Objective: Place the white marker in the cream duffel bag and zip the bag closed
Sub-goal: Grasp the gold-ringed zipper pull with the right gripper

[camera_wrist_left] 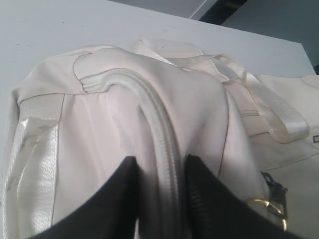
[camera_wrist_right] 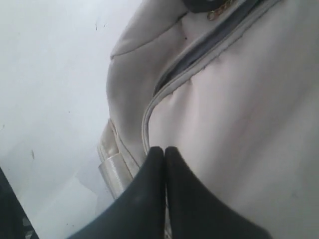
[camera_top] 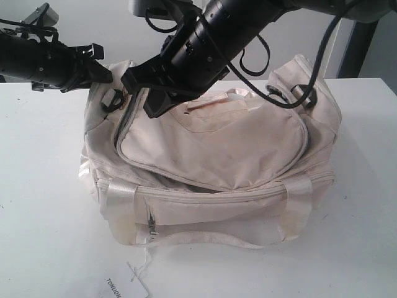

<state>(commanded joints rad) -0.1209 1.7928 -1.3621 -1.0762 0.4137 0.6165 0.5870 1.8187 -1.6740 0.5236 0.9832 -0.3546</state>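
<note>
text | paper tag (camera_top: 118, 288) | black letters, possibly "TONGHON", cut off

A flat white paper tag (camera_top: 133, 287) printed with black letters lies on the plain white tabletop (camera_top: 43, 217). A pale grey wall (camera_top: 93, 18) stands behind the table.

Plain cream duffel bag (camera_top: 211, 149) (black rings (camera_top: 111, 100))
</note>
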